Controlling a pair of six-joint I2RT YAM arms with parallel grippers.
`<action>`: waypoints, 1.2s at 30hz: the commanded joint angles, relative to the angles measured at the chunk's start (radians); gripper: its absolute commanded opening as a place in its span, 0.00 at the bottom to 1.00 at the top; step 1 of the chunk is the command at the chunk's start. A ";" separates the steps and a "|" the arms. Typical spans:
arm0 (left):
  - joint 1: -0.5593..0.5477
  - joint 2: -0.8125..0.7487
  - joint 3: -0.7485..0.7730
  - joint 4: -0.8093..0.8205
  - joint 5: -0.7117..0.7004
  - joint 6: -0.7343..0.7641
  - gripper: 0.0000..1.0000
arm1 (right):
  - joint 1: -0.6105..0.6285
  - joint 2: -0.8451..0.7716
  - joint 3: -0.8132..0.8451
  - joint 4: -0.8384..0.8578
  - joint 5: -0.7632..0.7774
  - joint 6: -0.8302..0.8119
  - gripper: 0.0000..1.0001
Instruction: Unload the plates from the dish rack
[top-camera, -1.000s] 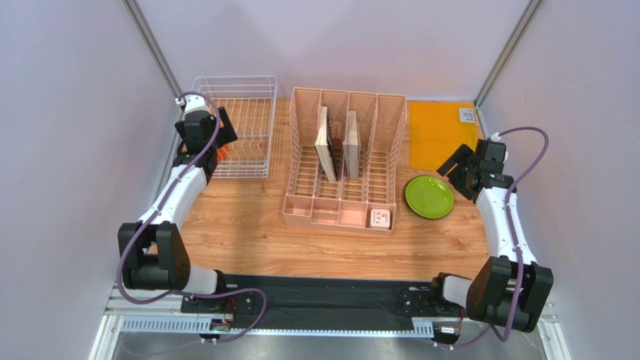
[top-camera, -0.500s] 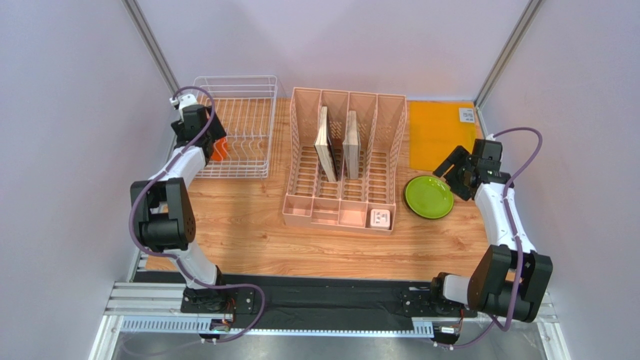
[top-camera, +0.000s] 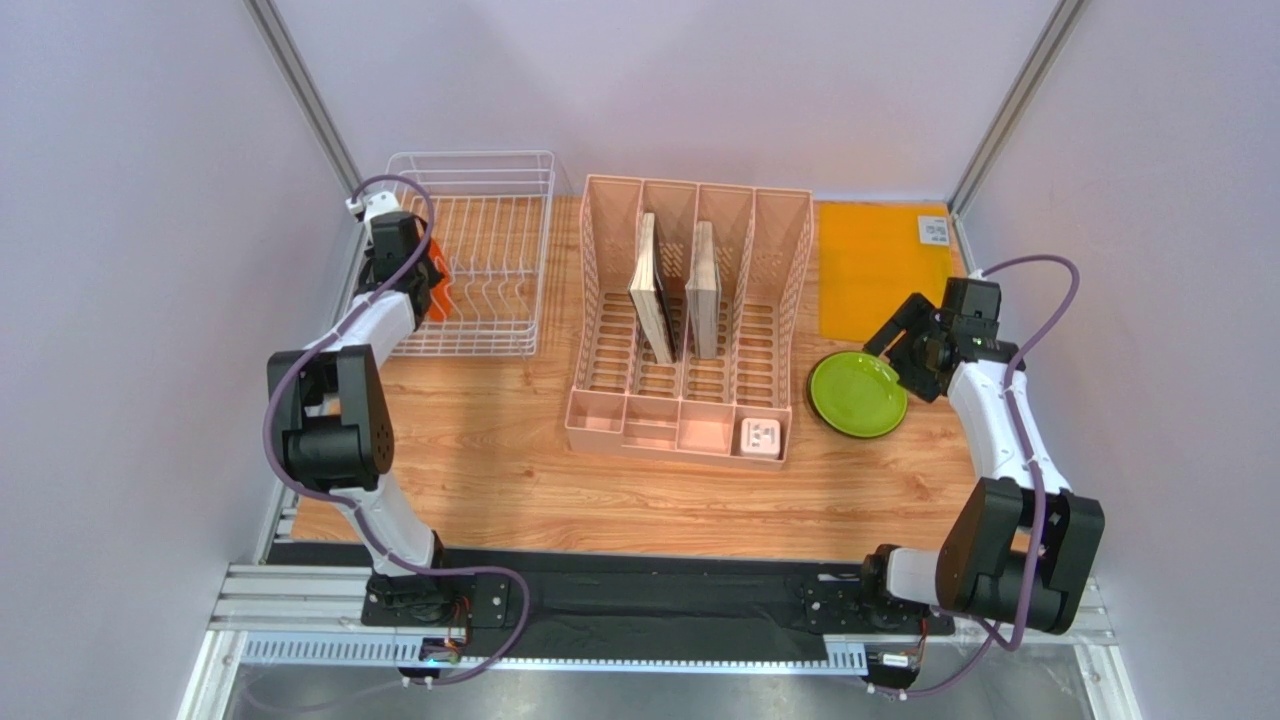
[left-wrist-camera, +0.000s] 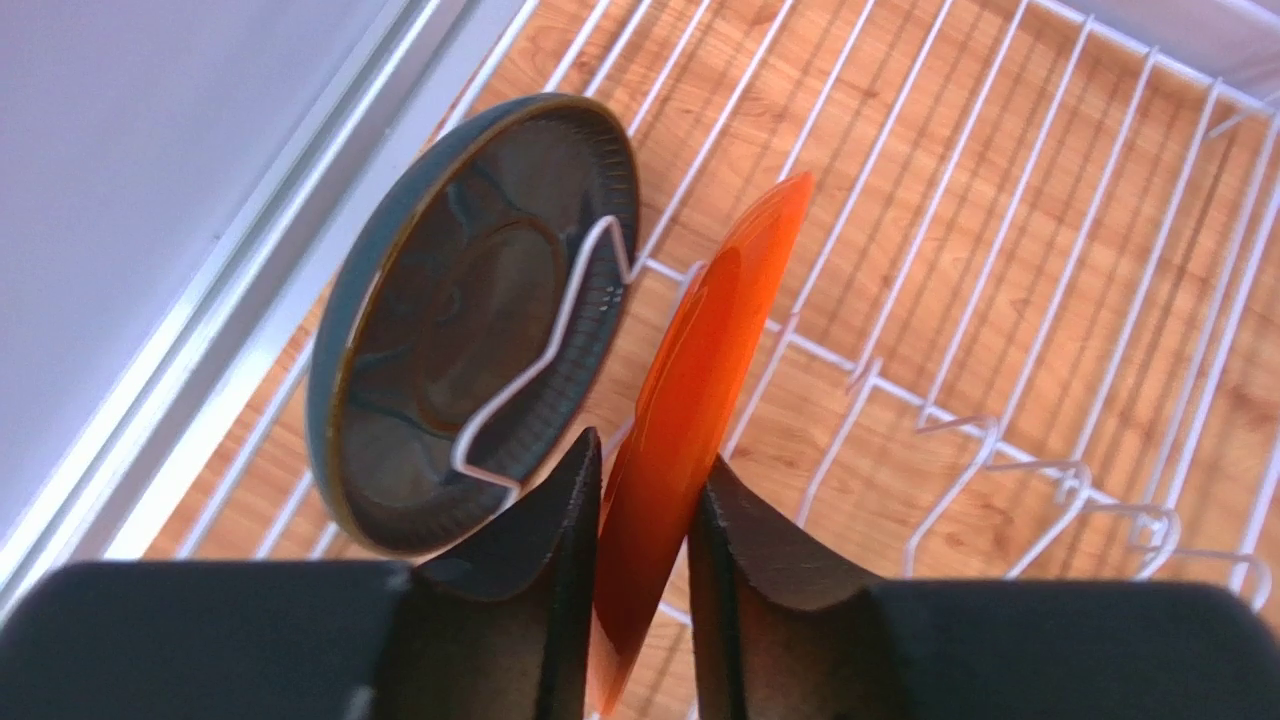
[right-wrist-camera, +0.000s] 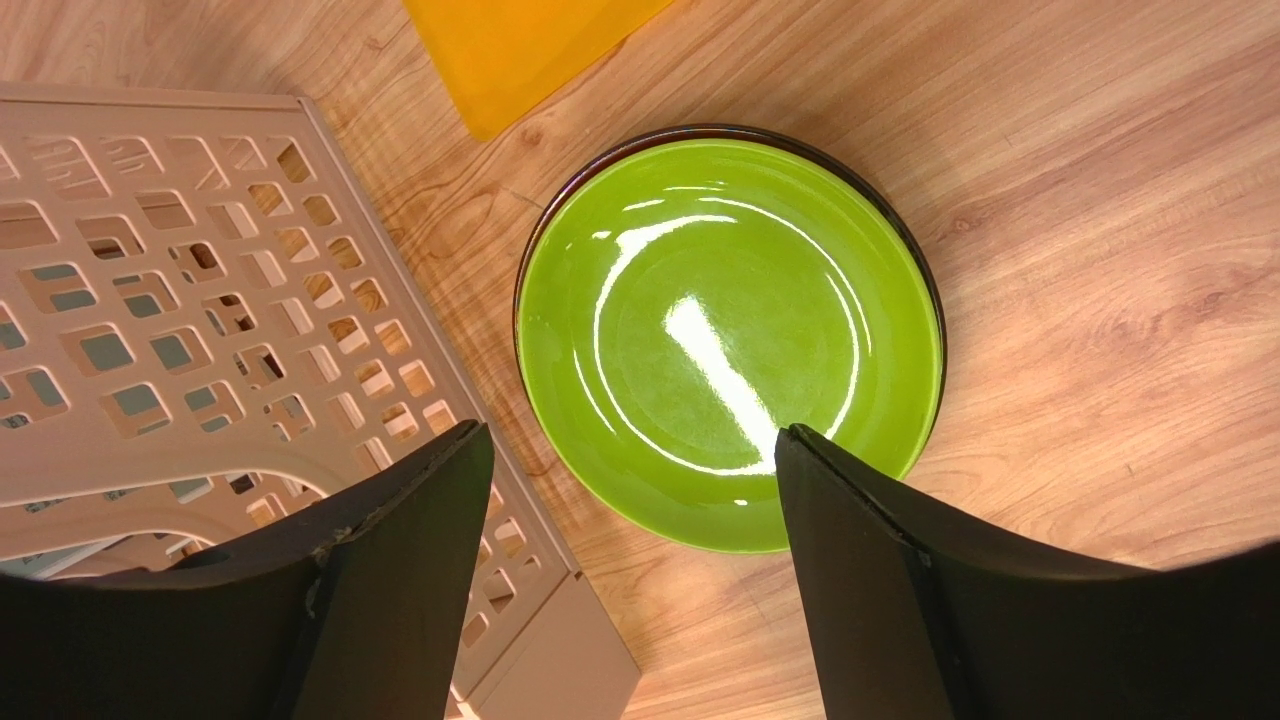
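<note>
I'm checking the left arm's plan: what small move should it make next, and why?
Probably lift the orange plate straight up out of the dish rack. The left gripper pinches its rim, touching both faces, and the plate stands on edge close beside the blue plate, so a sideways pull might knock that one.

You're seeing an orange plate (left-wrist-camera: 691, 375) and a slate-blue plate (left-wrist-camera: 406, 300) in the white rack (top-camera: 504, 248). A lime-green plate (right-wrist-camera: 729, 338) is gleaming on the wood-grain table (right-wrist-camera: 1082, 180).
</note>
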 joint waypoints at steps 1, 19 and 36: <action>0.007 -0.035 -0.022 0.076 0.029 0.003 0.22 | 0.004 0.013 0.038 0.045 -0.007 -0.008 0.74; -0.080 -0.201 -0.066 0.100 -0.176 0.235 0.00 | 0.007 -0.062 0.062 -0.010 0.044 -0.033 0.76; -0.170 -0.633 -0.094 -0.191 0.068 -0.022 0.00 | 0.042 -0.197 0.162 0.007 -0.256 -0.083 0.81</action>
